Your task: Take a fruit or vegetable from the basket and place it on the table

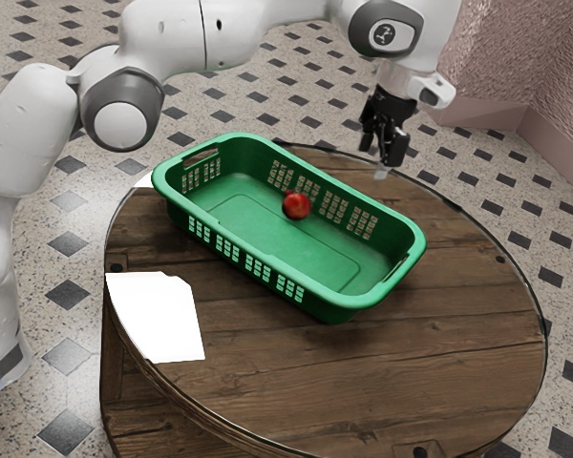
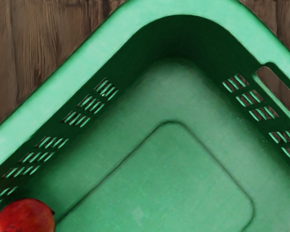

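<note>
My gripper [image 1: 384, 157] hangs above the far long side of the green basket [image 1: 358, 301] in the exterior view, toward that view's right; whether it is open or shut I cannot tell. A round red fruit or vegetable [image 1: 296, 204] lies on the basket floor, close to the far long wall and apart from my gripper. From the wrist camera, the red fruit [image 2: 24, 217] is partly cut off, beside a slotted wall of the basket [image 2: 183, 140].
The basket stands on a round wooden table [image 1: 401, 372] with a dark rim. A white flat patch [image 1: 158, 320] lies near the table edge on the exterior view's left. Bare wood surrounds the basket's near side.
</note>
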Controlling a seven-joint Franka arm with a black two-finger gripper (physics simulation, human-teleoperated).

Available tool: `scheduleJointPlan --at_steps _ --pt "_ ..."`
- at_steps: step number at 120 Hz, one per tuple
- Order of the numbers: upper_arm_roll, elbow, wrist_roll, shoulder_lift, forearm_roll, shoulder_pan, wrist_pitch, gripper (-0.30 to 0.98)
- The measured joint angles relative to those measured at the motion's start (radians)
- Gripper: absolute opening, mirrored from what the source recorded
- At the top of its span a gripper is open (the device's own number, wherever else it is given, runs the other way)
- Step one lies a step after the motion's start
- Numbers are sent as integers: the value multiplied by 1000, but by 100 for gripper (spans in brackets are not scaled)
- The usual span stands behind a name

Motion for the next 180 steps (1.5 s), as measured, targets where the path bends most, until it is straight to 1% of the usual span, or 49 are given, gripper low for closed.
scheduleJointPlan --at_steps 17,28,34,45,58,62,67,71,78,86,104,112,124,138,144,160,171,180 --pt "0 -2 2 -3 -2 0 18 69" --pt "-5 -4 3 -24 -51 17 25 69" --pt "-8 -27 4 -10 -29 2 29 69" --pt "-14 -130 36 10 27 -20 63 69" --pt "-13 -247 80 3 58 -31 131 69" --pt "-10 -322 91 -36 63 -30 154 69" --pt "-9 -449 104 -121 67 -30 189 69" --pt "-8 -517 113 -166 70 -30 212 69" --pt "-8 -601 127 -215 73 -28 244 69" --pt "-8 -636 116 -236 72 -27 275 69" --pt "23 -647 25 -240 22 -20 340 69" --pt "28 -645 -39 -240 -17 -21 359 69" --pt "71 -645 -152 -240 -92 -23 378 69" --pt "99 -647 -274 -245 -133 -20 368 69" --pt "100 -648 -319 -249 -129 -20 352 69" --pt "97 -671 -419 -255 -94 -26 284 69" --pt "99 -747 -475 -320 -81 -25 241 69" --pt "101 -779 -515 -362 -65 -24 203 69"
